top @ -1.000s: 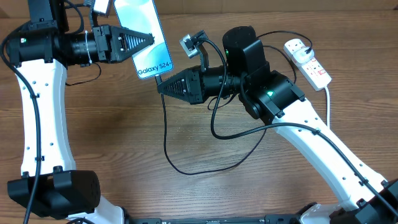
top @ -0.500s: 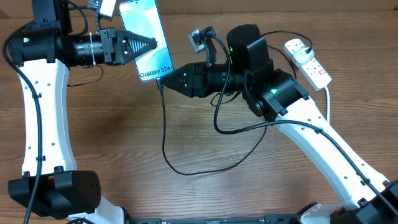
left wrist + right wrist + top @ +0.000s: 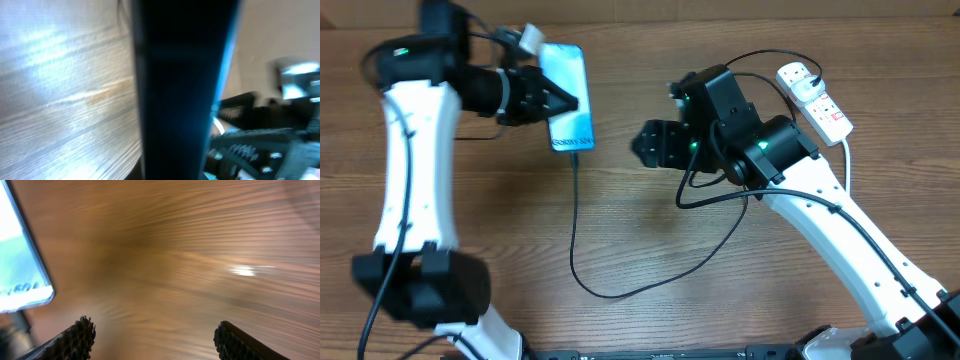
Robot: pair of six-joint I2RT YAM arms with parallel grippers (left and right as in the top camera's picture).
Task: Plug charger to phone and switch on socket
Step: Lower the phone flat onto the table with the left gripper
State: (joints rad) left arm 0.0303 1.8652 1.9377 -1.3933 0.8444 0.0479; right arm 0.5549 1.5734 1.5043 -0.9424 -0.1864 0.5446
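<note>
Left gripper [image 3: 565, 103] clamps phone [image 3: 572, 128] near table's far edge. Charger [image 3: 572, 230] tip appears seated at its lower end. Right gripper [image 3: 157, 340] wide, empty. Socket [image 3: 817, 98] at far right corner, unswitched. Risk: cable looping past right arm snags and pulls connector out.

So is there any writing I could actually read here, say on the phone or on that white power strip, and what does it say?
On the phone: a short dark line of print near its lower end, reading "Galaxy S24+".
On the power strip: small red markings, too small to read.
Nothing else shows readable text.
</note>
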